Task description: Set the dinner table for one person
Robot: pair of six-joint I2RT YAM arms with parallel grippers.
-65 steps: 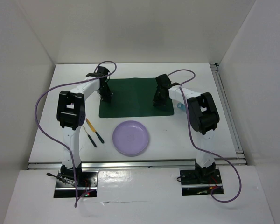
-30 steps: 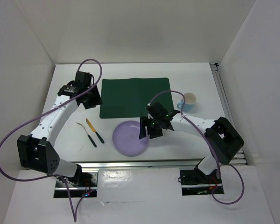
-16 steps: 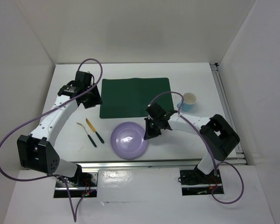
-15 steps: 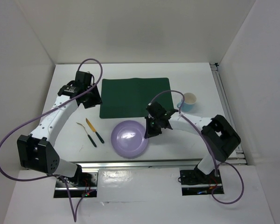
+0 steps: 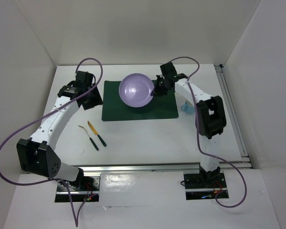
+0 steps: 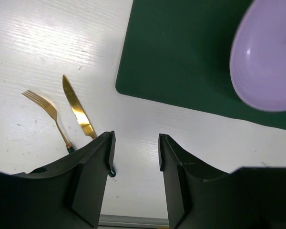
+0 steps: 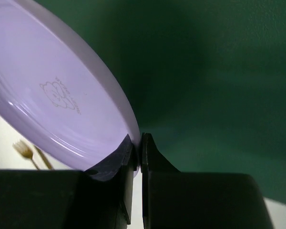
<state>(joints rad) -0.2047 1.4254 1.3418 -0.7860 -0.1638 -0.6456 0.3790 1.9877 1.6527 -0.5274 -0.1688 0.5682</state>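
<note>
The white bench (image 5: 148, 138) is seen from above as the widest surface, and everything else is carried on or over it. A dark green placemat (image 5: 148, 113) is laid flat toward 12 o'clock of the bench's middle. A lilac plate (image 5: 137, 91) is held tilted over the far half of the placemat; whether its lower edge touches the mat cannot be told. The plate's rim at 3 o'clock is pinched by the right gripper (image 5: 157, 89), whose fingers (image 7: 150, 157) are closed down to a thin gap on it in the right wrist view. The left gripper (image 6: 136, 150) is held above bare bench just off the placemat's 9 o'clock edge, its fingers parted with nothing between them. A light blue cup (image 5: 186, 107), mostly hidden by the right arm, is glimpsed at the placemat's 3 o'clock side. A gold-bladed knife (image 5: 97, 133) and a gold fork (image 5: 88, 137), both dark-handled, are laid side by side at 7 o'clock of the placemat, the fork on the outside.
</note>
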